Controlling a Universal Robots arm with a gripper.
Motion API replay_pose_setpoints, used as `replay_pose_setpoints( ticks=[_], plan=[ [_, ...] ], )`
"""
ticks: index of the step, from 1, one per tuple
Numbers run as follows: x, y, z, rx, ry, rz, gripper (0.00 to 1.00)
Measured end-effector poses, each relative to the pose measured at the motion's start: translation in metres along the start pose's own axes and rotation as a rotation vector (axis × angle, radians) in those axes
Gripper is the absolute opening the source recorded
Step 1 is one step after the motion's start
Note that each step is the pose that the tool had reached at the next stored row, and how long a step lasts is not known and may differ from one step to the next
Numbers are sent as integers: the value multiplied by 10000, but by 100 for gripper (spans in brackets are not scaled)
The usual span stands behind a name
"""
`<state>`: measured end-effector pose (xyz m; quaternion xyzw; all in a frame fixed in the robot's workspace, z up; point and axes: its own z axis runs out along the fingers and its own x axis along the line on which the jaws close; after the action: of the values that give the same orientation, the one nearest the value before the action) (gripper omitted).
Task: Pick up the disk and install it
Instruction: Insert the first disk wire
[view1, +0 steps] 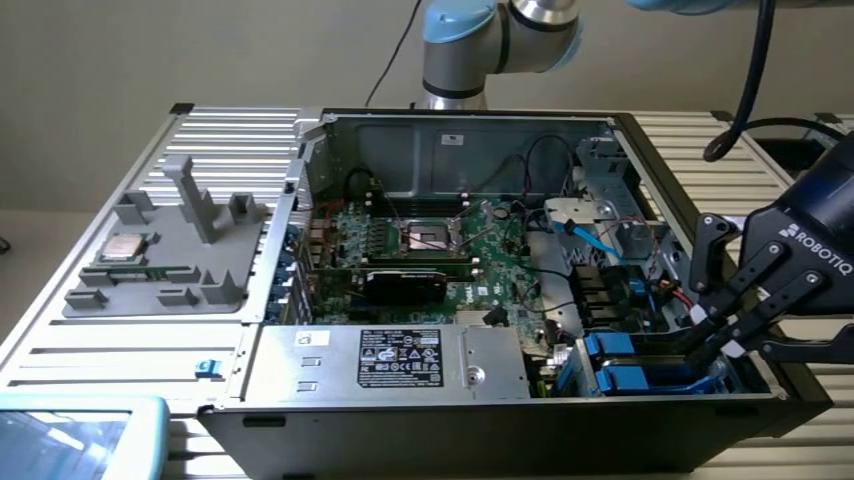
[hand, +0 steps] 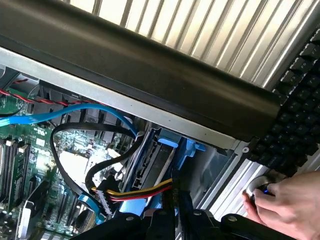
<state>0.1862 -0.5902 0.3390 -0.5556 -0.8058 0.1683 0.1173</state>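
We see the black Robotiq gripper (view1: 702, 346) clenched, its fingers drawn together and reaching down into the drive bay at the corner of the open case on the exterior view's right. We cannot tell whether they pinch anything. In the wrist view the dark, glossy fingers (hand: 169, 212) sit just beside the flat silver-grey metal disk with bright blue plastic rails (hand: 152, 162). The disk stands on edge in that bay, against the case's black outer wall (hand: 150, 65). A flat bundle of yellow, red and black wires (hand: 142, 192) runs to its end, and a thin blue ribbon cable (hand: 75, 111) arcs above it.

The bay's blue tabs (view1: 611, 345) lie next to a large matt silver box with a black label (view1: 400, 362). Beyond the box lies a green circuit board (view1: 461, 255), dense with small parts.

The black steel computer case (view1: 534, 440) rests on a table of ribbed, brushed aluminium slats (view1: 120, 335). A grey moulded tray (view1: 167, 250) on it carries a small square silver chip (view1: 126, 247).

A person's hand (hand: 287, 202) rests on the slats near a black keyboard (hand: 295, 117). A plain beige wall (view1: 200, 50) closes the room behind.
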Motion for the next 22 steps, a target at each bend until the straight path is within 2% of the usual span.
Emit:
replay_pose_setpoints(
  ticks=[5,6,9,11,14,22],
  plan=[
    [-1,-1,-1,68,33,530,16],
    [0,0,0,88,17,626,16],
    [-1,0,1,175,-135,901,16],
    [0,-1,0,214,-185,1064,16],
    [-1,0,-2,218,-173,1106,16],
    [0,2,2,255,387,2334,16]
  ],
)
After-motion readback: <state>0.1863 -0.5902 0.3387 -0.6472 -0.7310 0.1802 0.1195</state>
